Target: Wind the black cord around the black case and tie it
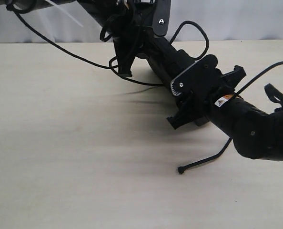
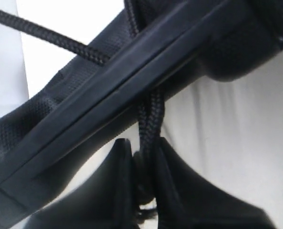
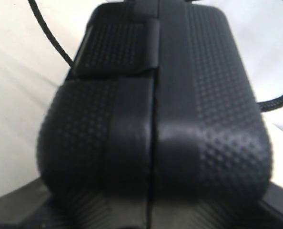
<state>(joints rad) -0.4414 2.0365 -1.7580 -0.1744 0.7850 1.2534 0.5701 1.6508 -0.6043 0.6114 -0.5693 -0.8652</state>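
Two-handed hold. Clamps one end of the black case [image 1: 164,56] in the right tool [image 1: 198,93], tilted, clear of the counter [image 1: 60,143]. Pinches the black cord [image 2: 151,119] in the left tool [image 2: 146,155], pressed together just beside the case's edge. Has the cord crossing that edge, knobbed tip [image 1: 181,170] lying on the counter.

Bright, diffuse light; soft shadows on the desk [image 1: 60,167]. Wrist views blurred near the lens, backgrounds overexposed.

We see a pale beige, faintly grained table [image 1: 60,181] under soft light, a whitish wall [image 1: 256,19] behind it.
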